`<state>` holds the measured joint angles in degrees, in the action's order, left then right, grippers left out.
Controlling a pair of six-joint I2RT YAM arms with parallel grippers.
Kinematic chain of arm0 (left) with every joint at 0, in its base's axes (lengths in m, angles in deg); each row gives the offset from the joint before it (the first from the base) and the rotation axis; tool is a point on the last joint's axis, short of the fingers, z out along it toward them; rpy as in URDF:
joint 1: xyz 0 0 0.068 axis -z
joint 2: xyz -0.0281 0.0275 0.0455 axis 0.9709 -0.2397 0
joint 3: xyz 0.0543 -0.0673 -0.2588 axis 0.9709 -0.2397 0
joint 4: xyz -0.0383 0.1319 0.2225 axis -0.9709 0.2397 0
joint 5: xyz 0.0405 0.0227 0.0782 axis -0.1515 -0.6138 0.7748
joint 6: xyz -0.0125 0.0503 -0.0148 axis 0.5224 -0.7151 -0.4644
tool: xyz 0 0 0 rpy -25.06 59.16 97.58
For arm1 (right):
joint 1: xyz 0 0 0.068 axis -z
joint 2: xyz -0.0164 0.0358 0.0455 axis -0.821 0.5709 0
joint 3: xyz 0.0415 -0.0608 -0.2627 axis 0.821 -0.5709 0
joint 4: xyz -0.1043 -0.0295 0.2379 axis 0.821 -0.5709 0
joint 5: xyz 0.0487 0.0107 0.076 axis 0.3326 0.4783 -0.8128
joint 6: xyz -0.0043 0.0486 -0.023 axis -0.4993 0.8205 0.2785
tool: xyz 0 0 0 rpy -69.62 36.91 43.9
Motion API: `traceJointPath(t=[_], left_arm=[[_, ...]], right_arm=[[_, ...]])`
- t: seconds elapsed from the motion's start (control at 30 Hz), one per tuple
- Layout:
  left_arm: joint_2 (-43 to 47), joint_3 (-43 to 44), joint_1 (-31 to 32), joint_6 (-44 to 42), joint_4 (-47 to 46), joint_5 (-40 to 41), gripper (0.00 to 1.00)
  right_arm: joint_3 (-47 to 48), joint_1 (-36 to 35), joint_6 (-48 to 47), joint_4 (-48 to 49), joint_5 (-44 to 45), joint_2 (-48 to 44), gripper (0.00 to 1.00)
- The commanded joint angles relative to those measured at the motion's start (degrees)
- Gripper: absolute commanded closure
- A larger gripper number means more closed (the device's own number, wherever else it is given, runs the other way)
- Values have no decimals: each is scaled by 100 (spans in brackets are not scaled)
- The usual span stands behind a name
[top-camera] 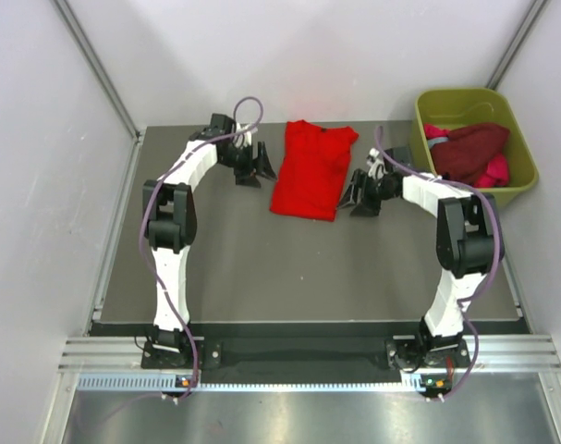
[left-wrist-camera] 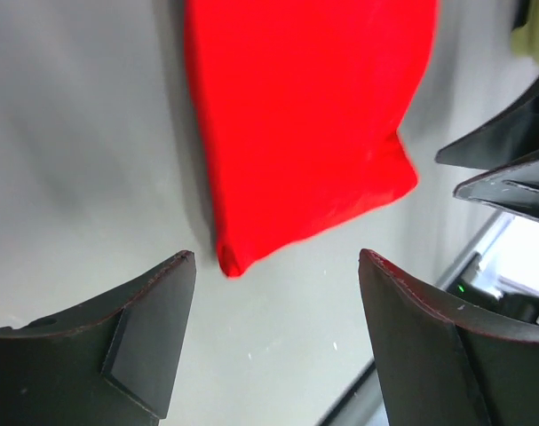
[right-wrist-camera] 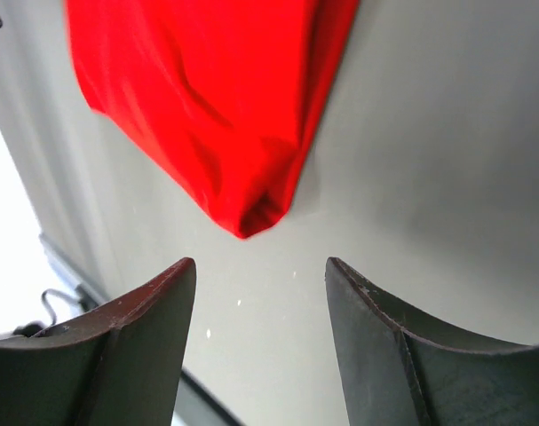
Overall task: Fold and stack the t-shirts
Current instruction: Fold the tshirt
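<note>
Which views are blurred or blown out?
Top view: sharp, evenly lit, bright glare along the front rail. Left wrist: red shirt oversaturated, folds barely readable, table smeared, white clipped patch at the right edge. Right wrist: clipped white at the left edge, shirt folds visible.

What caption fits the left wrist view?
Open left gripper faces a corner of the bright red t-shirt on the table.
</note>
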<state>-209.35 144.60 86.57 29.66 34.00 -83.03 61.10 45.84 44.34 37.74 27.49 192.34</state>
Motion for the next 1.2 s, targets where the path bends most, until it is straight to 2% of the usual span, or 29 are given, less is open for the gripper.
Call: traceJointPath(t=[0.0,0.37,0.77,0.97,1.1,1.13,1.17], left_arm=[[53,-306,-33,33,323,-312,22],[-281,-668,-33,551,68,-927,23],[-589,-949,-15,780,-64,-1147,24],[-782,-870,55,824,-143,-1139,27],[-870,-844,64,877,-230,-1156,35],[-896,-844,64,912,-257,-1174,40],[-914,-852,64,956,-301,-1182,42]], right_arm=[[-114,-112,289,187,-418,113,39],[-167,-208,658,530,-507,561,39],[53,-445,1071,925,-612,1097,41],[88,-472,1106,978,-604,1186,49],[79,-472,1054,917,-533,1133,59],[79,-472,1045,882,-516,1107,60],[62,-472,1028,855,-437,1089,61]])
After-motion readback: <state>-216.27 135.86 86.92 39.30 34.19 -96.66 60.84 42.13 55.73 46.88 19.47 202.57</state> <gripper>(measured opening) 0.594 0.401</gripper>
